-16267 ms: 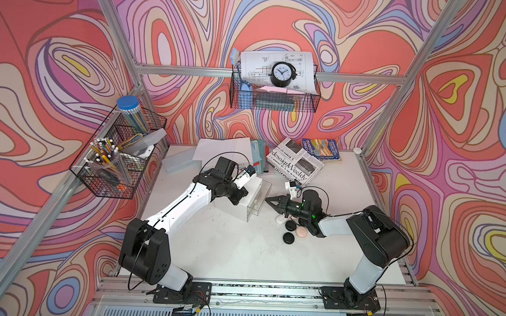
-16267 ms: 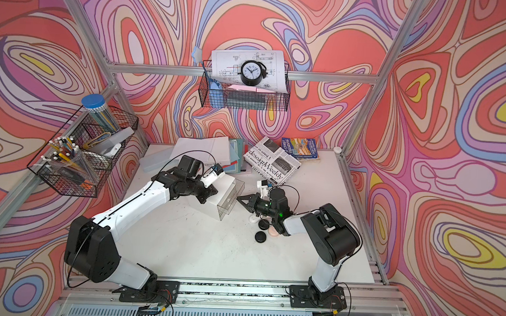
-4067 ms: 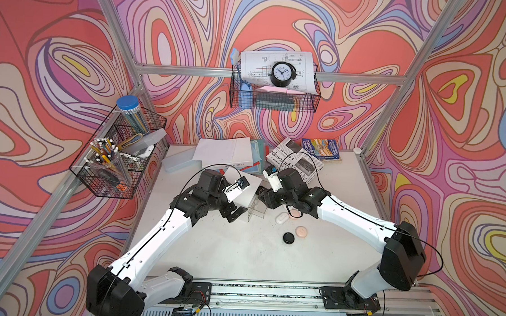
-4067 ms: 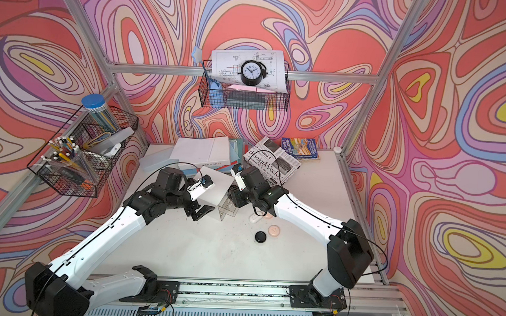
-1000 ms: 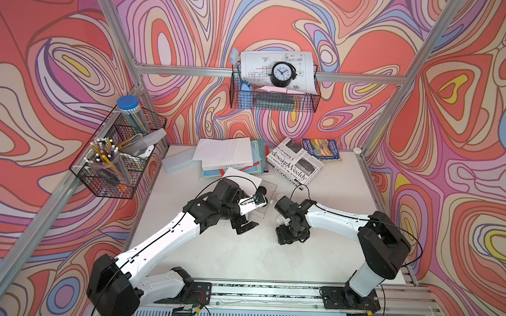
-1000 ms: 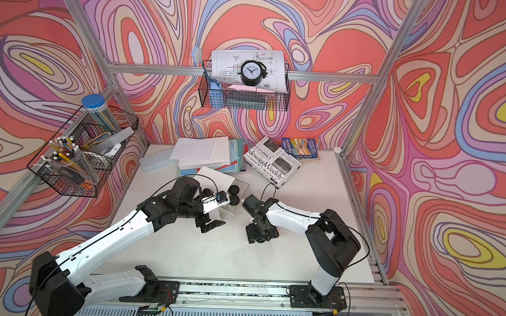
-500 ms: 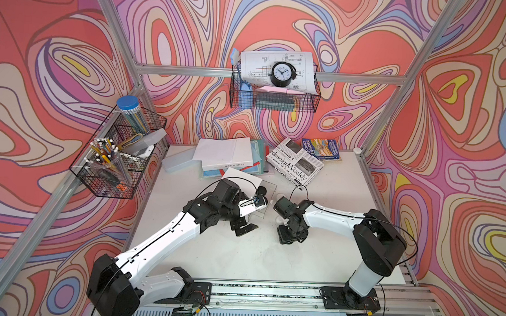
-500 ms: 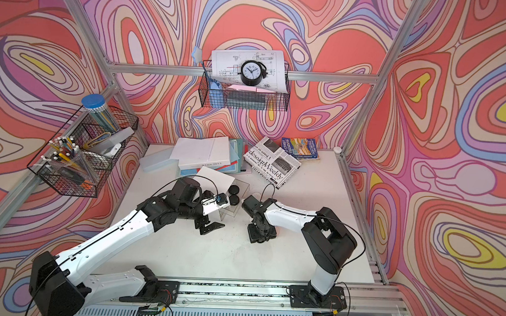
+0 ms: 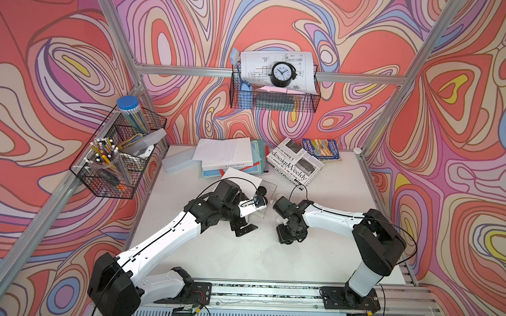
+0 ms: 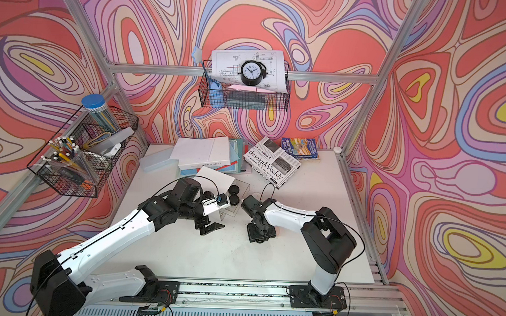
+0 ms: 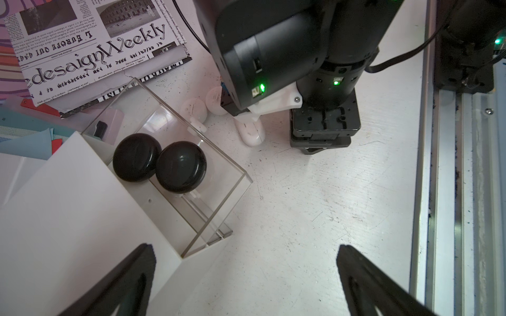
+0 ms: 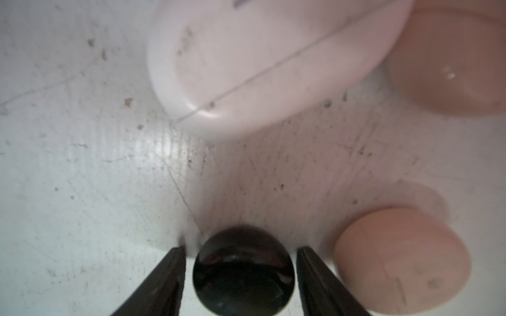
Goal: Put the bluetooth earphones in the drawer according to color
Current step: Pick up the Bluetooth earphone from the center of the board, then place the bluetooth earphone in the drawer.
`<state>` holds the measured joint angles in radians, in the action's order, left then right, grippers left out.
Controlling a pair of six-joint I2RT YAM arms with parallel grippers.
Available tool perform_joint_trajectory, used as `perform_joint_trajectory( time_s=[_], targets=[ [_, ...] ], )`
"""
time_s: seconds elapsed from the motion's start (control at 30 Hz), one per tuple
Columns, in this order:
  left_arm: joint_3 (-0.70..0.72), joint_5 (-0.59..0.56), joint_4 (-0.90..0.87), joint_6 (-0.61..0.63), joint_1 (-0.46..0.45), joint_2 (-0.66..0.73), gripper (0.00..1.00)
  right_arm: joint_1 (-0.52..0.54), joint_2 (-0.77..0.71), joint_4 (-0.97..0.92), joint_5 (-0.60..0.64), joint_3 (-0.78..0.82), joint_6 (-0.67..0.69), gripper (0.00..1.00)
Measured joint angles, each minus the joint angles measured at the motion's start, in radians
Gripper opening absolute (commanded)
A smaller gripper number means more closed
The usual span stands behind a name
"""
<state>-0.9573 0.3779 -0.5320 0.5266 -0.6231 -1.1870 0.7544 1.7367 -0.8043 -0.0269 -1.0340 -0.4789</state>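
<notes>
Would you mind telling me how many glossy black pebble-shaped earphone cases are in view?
3 black cases: two lie together in the open clear plastic drawer; one sits on the white table between the fingers of the right gripper. Others may be hidden under the arms.

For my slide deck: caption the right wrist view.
Right gripper open astride the black earphone case on the table; a white case and two beige-pink cases lie nearby.
</notes>
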Motion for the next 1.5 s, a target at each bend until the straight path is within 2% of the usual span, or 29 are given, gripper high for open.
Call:
perform_joint_trajectory(
  time_s=[0.1, 0.2, 0.33, 0.37, 0.57, 0.77, 1.07, 1.27, 1.5],
  targets=[
    [0.000, -0.004, 0.000, 0.000, 0.000, 0.000, 0.98, 0.000, 0.001, -0.003, 0.009, 0.000, 0.002, 0.52],
    [0.000, -0.010, 0.000, 0.000, 0.000, 0.000, 0.98, 0.000, 0.001, -0.007, 0.016, 0.000, 0.004, 0.38],
    [0.000, -0.015, 0.000, -0.002, 0.000, 0.000, 0.98, 0.000, 0.001, -0.013, 0.031, -0.003, 0.004, 0.05],
    [0.000, -0.015, 0.000, -0.003, 0.000, 0.000, 0.99, 0.000, 0.001, -0.012, 0.037, -0.004, 0.004, 0.00],
    [0.000, -0.016, 0.005, -0.008, 0.000, 0.010, 0.98, 0.000, -0.021, -0.011, 0.089, -0.005, -0.002, 0.00],
    [0.003, -0.031, 0.051, -0.030, 0.007, 0.079, 0.98, 0.000, -0.146, 0.012, 0.174, -0.022, 0.002, 0.00],
    [0.003, -0.059, 0.090, -0.060, 0.091, 0.102, 0.99, 0.000, -0.257, 0.140, 0.269, -0.134, 0.089, 0.00],
    [0.003, -0.086, 0.090, -0.079, 0.142, 0.083, 0.99, 0.000, -0.227, 0.230, 0.266, -0.219, 0.177, 0.00],
    [0.003, -0.094, 0.090, -0.089, 0.180, 0.077, 0.98, 0.000, -0.159, 0.317, 0.186, -0.259, 0.234, 0.00]
  ],
)
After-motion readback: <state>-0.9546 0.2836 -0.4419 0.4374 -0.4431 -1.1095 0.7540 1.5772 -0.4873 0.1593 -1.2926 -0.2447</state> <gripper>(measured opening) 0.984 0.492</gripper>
